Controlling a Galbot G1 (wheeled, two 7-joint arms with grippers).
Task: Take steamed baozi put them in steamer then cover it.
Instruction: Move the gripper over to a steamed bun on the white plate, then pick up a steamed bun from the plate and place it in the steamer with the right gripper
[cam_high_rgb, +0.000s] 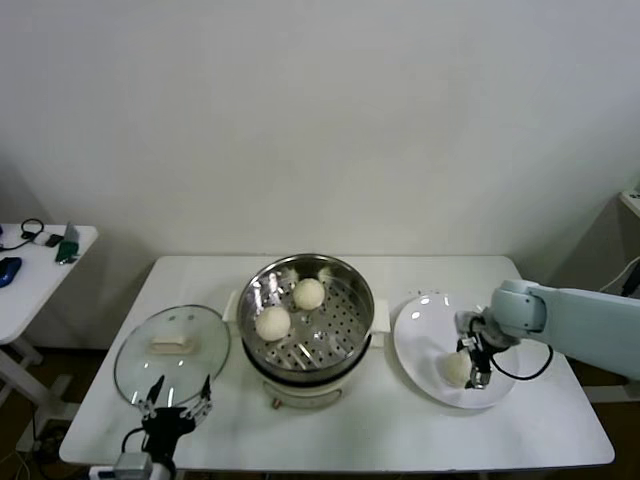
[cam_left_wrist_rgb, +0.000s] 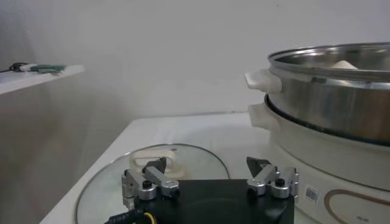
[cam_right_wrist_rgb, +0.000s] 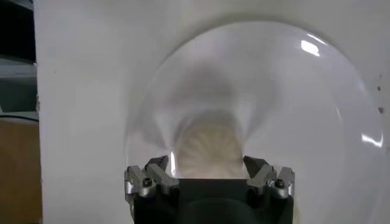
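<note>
Steamer (cam_high_rgb: 345, 325) at table centre holds two baozi (cam_high_rgb: 272, 323). Right gripper (cam_high_rgb: 470, 368), jaws wide, straddles a third baozi (cam_high_rgb: 456, 369) on the white plate (cam_high_rgb: 425, 325). Cover (cam_high_rgb: 172, 345) lies left; left gripper (cam_high_rgb: 177, 411) gapes beside it.

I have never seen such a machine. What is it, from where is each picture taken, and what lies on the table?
It is a robot with two arms; each ends in a two-finger gripper. One picture looks down from its head; the other two come from cameras on its wrists. On the white table stands a steel steamer holding two baozi. The glass cover lies flat beside it. The right gripper is at a third baozi on the white plate, fingers open either side of it. The left gripper waits open, holding nothing, near the cover.
</note>
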